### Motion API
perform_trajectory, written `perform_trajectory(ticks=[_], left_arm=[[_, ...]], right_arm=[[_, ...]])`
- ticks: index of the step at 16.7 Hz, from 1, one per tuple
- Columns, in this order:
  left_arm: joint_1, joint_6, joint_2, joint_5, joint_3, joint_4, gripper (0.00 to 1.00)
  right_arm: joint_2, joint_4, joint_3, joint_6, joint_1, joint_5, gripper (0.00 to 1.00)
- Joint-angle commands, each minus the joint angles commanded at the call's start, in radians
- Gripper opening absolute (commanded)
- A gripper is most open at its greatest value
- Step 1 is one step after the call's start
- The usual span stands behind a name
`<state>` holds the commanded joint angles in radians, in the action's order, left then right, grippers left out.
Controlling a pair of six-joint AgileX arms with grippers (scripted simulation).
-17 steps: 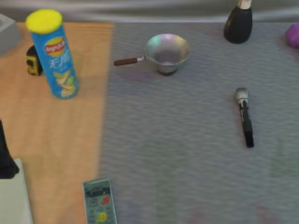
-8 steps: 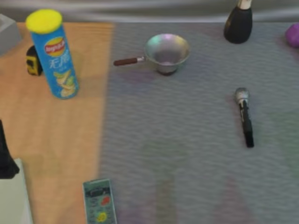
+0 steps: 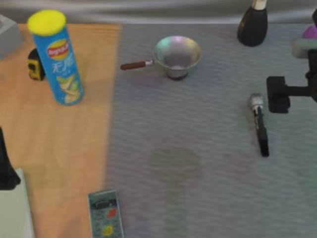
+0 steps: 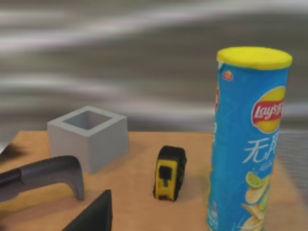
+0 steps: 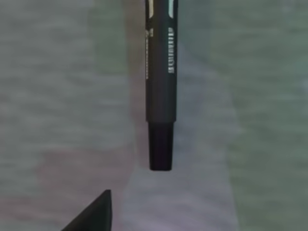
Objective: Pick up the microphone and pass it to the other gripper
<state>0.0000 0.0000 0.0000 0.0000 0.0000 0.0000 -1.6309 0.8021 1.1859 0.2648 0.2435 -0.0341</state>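
Observation:
The microphone (image 3: 259,124) lies flat on the grey cloth at the right, silver mesh head toward the back, black handle toward the front. My right gripper (image 3: 277,94) reaches in from the right edge and hovers just right of the mic's head, apart from it, open and holding nothing. In the right wrist view the black handle (image 5: 161,96) runs down the middle, its head out of view, and one finger (image 5: 96,211) shows beside the handle's end. My left gripper (image 3: 5,168) stays parked at the left edge, open, with one finger (image 4: 94,214) showing.
A blue chips can (image 3: 55,57), a yellow tape measure (image 3: 35,64) and a grey box (image 3: 7,34) stand at the back left. The brown-handled pan (image 3: 176,55) sits mid-back, a dark bottle (image 3: 252,22) and a purple object (image 3: 310,33) back right. A remote (image 3: 105,214) lies front left.
My right arm has come into view from the right edge, and its gripper now hangs beside the microphone's head. The microphone and all else have stayed put.

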Motion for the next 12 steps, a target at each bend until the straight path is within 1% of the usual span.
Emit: perform_trajectory(ticks=[3, 6, 8, 12], left_arm=[[0.0, 0.0, 0.0, 0.0, 0.0, 0.0, 1.0], [0.0, 0.0, 0.0, 0.0, 0.0, 0.0, 1.0], [0.0, 0.0, 0.0, 0.0, 0.0, 0.0, 1.0], [0.0, 0.0, 0.0, 0.0, 0.0, 0.0, 1.0]], right_arm=[[-0.207, 0.105, 0.171, 0.038, 0.034, -0.003, 1.0], [-0.348, 0.172, 0.297, 0.065, 0.058, -0.005, 1.0], [-0.4, 0.194, 0.344, 0.074, 0.067, -0.005, 1.0], [-0.412, 0.198, 0.353, 0.076, 0.068, -0.005, 1.0]])
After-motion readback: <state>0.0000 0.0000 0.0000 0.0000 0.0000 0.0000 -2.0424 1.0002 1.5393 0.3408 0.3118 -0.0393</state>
